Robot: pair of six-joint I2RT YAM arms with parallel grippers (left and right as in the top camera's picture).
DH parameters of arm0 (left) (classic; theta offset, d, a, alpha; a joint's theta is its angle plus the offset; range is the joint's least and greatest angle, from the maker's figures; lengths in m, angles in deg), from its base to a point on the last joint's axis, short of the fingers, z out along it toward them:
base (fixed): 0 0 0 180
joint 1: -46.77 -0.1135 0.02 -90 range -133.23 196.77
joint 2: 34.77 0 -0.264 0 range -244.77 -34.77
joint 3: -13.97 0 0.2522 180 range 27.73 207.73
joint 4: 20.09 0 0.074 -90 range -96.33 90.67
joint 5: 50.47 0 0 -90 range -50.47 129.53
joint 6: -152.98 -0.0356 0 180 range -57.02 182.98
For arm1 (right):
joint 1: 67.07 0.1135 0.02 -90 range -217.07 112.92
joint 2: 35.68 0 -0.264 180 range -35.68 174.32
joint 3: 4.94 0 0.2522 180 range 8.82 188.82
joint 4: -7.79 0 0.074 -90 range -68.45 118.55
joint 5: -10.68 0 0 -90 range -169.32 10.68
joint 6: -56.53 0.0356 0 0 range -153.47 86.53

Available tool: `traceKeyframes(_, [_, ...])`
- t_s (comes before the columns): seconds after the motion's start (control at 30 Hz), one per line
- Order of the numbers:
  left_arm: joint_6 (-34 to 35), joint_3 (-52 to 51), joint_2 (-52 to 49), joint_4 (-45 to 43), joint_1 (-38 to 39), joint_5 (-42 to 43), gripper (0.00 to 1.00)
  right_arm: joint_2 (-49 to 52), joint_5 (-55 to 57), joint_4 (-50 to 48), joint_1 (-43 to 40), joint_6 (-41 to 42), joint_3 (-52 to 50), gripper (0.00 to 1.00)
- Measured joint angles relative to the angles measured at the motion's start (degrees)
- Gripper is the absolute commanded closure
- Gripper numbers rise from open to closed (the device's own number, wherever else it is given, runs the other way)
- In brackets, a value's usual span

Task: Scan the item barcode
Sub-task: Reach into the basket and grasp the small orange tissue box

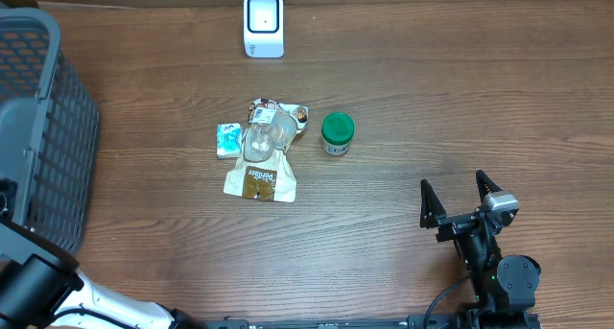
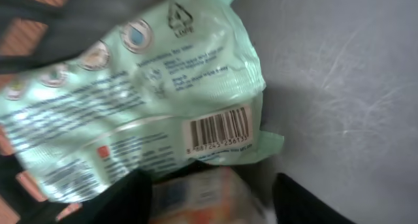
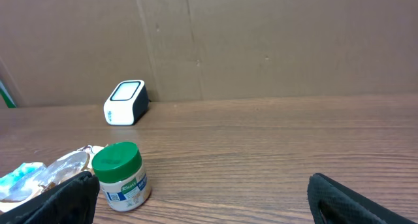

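A pale green plastic packet (image 2: pixel 144 100), barcode (image 2: pixel 219 129) facing up, lies inside the grey mesh basket (image 1: pixel 48 108). The left tool (image 2: pixel 215 201) straddles an orange packet (image 2: pixel 196 191) beside it; whether it grips is unclear. The right tool (image 1: pixel 452 182) gapes wide over the wooden desk (image 1: pixel 432 99).

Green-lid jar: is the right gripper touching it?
Apart. The overhead view shows a wide stretch of bare table between the green-lid jar and the open right gripper.

A pale green packet (image 2: pixel 130 100), barcode (image 2: pixel 219 129) showing, lies beside an orange packet (image 2: pixel 196 194).
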Motion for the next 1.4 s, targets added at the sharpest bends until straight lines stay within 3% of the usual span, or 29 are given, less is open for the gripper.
traceKeyframes(0.1, [-0.11, -0.44, -0.66, 0.0, 0.0, 0.0, 0.66, 0.0, -0.02, 0.02, 0.02, 0.04, 0.0, 0.0])
traceKeyframes(0.2, [-0.28, -0.52, -0.68, -0.09, 0.0, 0.26, 0.69, 0.0, 0.0, 0.0, 0.02, 0.0, 0.0, 0.0])
traceKeyframes(0.3, [-0.28, -0.52, -0.68, -0.02, 0.0, 0.87, 0.68, 0.0, -0.02, 0.0, 0.02, 0.0, 0.0, 0.0])
traceKeyframes(0.4, [-0.68, -0.52, -0.68, 0.35, 0.0, 1.4, 0.5, 0.0, 0.0, -0.02, 0.02, 0.0, 0.0, 0.0])
traceKeyframes(0.47, [-0.44, -0.55, -0.68, 0.98, 0.0, 1.53, 0.46, 0.0, -0.02, 0.02, 0.02, 0.0, 0.0, 0.0])
traceKeyframes(0.9, [0.22, -0.57, -0.68, 7.21, 0.07, 2.01, 0.48, 0.0, -0.02, 0.0, 0.0, 0.0, 0.0, 0.0])
traceKeyframes(1.1, [2.25, -0.57, -0.68, 10.6, 0.13, 2.82, 0.6, 0.0, -0.02, 0.0, 0.02, 0.0, 0.0, 0.0])
traceKeyframes(1.13, [2.78, -0.61, -0.68, 10.95, 0.13, 2.82, 0.65, 0.0, 0.0, 0.0, 0.02, 0.0, 0.0, 0.0])
traceKeyframes(1.23, [3.63, -1.38, -0.66, 10.58, 0.13, 2.8, 0.96, 0.0, -0.02, 0.0, 0.02, 0.02, 0.0, 0.0])
traceKeyframes(1.4, [4.81, -2.16, 0.11, 9.57, 0.17, 2.8, 0.96, 0.0, 0.0, 0.0, 0.02, 0.0, 0.0, 0.0])
